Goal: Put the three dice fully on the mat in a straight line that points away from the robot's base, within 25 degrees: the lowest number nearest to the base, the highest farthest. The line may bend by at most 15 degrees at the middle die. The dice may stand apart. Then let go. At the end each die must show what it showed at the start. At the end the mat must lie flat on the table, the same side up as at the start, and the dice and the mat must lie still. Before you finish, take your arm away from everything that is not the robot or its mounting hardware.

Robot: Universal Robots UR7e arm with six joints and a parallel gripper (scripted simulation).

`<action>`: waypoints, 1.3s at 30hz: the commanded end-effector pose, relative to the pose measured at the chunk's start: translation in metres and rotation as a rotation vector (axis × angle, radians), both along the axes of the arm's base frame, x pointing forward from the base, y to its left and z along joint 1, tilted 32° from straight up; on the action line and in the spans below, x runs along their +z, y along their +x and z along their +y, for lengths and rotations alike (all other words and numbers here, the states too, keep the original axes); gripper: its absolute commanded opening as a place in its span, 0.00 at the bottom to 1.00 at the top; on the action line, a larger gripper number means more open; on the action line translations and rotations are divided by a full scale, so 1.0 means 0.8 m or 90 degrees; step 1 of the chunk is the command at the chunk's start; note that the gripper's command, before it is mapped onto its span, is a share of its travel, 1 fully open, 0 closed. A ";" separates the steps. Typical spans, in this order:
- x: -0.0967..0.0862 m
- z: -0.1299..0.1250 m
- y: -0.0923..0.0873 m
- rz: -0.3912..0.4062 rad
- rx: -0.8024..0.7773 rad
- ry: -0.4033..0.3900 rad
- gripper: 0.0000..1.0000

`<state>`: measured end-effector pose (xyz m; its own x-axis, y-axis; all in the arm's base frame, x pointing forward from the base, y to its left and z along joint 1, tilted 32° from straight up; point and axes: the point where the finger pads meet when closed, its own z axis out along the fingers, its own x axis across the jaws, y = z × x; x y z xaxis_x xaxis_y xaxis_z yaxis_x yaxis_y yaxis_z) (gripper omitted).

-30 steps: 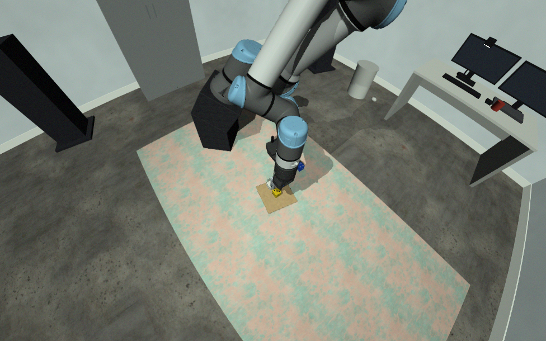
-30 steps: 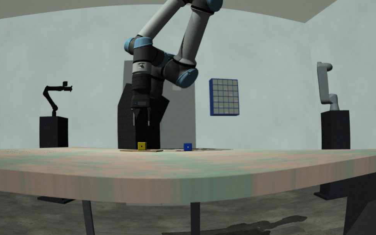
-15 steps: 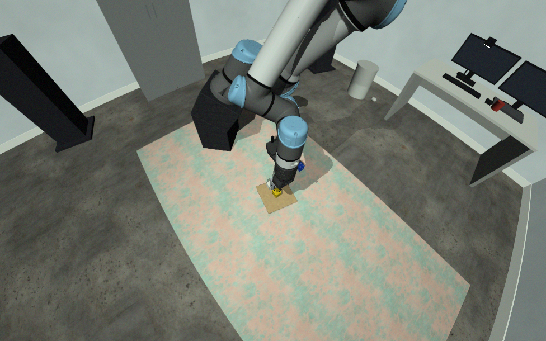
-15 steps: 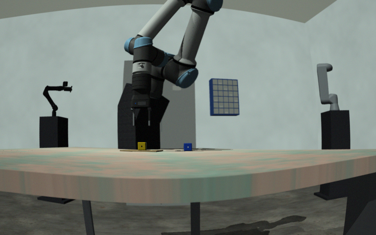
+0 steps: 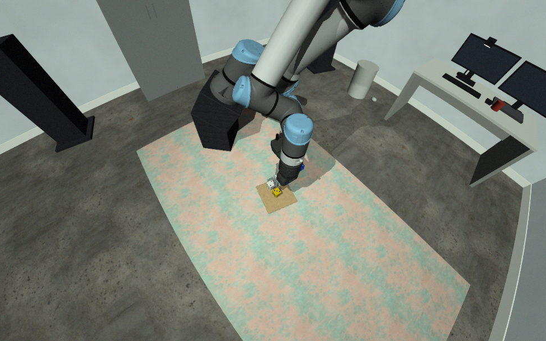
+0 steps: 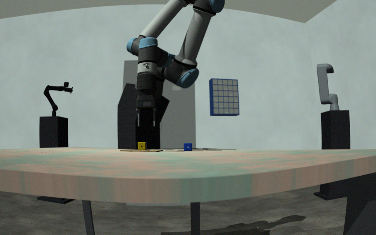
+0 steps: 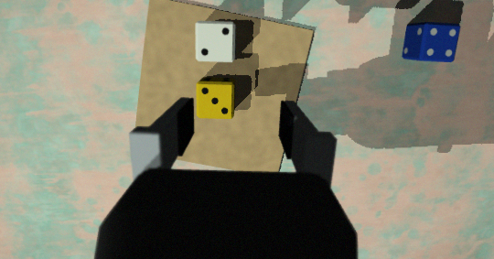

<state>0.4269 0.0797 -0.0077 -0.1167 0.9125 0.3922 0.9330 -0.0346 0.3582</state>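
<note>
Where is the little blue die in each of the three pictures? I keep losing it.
Top view: the blue die peeks out just right of the arm's wrist, on the table beyond the mat's edge.
Exterior view: the die sits on the table right of centre, right of the yellow die.
Wrist view: it lies upper right, off the mat.
Shared landmark: the tan mat with the yellow die on it.

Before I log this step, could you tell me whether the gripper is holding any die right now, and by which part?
Nothing is held. The gripper is open and raised above the mat; the yellow die sits free on the mat.
</note>
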 end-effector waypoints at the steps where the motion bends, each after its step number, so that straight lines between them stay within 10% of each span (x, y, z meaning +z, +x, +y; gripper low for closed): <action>1: 0.012 0.043 -0.012 0.002 0.001 -0.003 1.00; 12: 0.048 0.169 -0.072 -0.004 0.000 0.001 1.00; 39: 0.052 0.182 -0.080 -0.005 0.000 0.004 0.87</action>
